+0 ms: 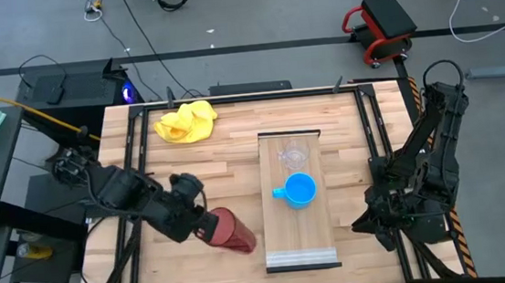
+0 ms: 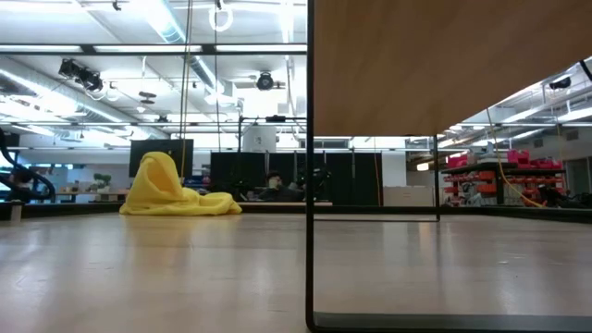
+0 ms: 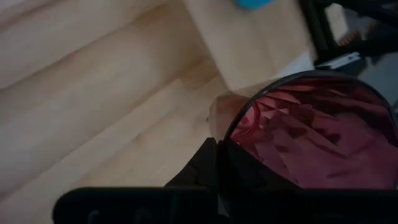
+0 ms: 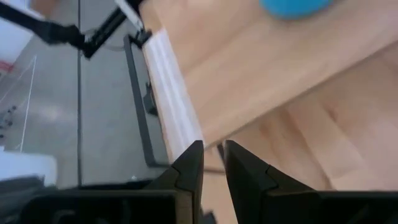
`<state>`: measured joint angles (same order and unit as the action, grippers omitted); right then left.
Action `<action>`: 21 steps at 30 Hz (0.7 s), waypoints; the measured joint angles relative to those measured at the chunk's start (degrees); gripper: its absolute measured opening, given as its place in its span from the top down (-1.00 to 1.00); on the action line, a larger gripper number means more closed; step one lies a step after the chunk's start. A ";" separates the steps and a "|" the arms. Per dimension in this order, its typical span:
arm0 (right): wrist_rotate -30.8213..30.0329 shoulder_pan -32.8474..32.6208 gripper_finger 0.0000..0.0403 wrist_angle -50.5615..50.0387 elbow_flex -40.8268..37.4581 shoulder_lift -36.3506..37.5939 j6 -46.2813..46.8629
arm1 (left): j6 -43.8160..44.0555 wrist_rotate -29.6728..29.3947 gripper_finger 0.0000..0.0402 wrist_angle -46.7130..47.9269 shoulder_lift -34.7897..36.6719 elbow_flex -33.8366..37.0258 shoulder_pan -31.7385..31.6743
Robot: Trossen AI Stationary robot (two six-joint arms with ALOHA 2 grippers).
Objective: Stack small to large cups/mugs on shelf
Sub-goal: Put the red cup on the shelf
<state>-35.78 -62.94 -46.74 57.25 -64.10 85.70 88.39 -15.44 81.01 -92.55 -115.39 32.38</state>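
Observation:
The dark red ribbed cup (image 1: 234,232) is left of the shelf (image 1: 301,238), near the table's front, in my left gripper (image 1: 208,226), which is shut on it. The cup's open mouth (image 3: 317,137) fills the lower right of the left wrist view. The bright blue mug (image 1: 300,190) stands on the middle of the shelf. The small clear cup (image 1: 291,155) stands just beyond it toward the far end. My right gripper (image 4: 212,163) waits part open and empty at the table's right edge, beside the shelf's lighter lip (image 4: 177,99). My left gripper holds the red cup by its rim (image 3: 227,134) at the mouth end. One finger (image 3: 205,165) is outside the wall and a dark one seems to lie inside. The fingers come slanting down from the table's left. The cup points away toward the shelf, tilted on its side. It does not touch the table.
A crumpled yellow cloth (image 1: 187,122) lies at the far left of the table and also shows in the low view (image 2: 171,190). The shelf is raised on a thin dark frame (image 2: 309,231). Bare tabletop (image 1: 227,162) lies between the cloth and the shelf.

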 joint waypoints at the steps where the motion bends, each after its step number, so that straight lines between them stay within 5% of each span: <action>1: -1.33 0.00 0.64 0.00 0.00 0.00 -0.17 | -0.96 0.02 0.94 -0.87 -0.02 0.00 -0.66; 11: -13.10 -0.92 0.80 0.44 -3.36 0.02 -2.85 | -11.79 0.18 0.94 -9.16 -0.96 -0.03 -5.96; 21: -35.62 -8.35 0.95 12.80 -13.60 -1.75 -6.88 | -18.69 3.80 0.94 -15.76 -4.85 0.02 -9.42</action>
<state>-71.40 -71.29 -33.94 43.65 -65.84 78.82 69.70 -11.65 65.25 -97.41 -115.37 22.96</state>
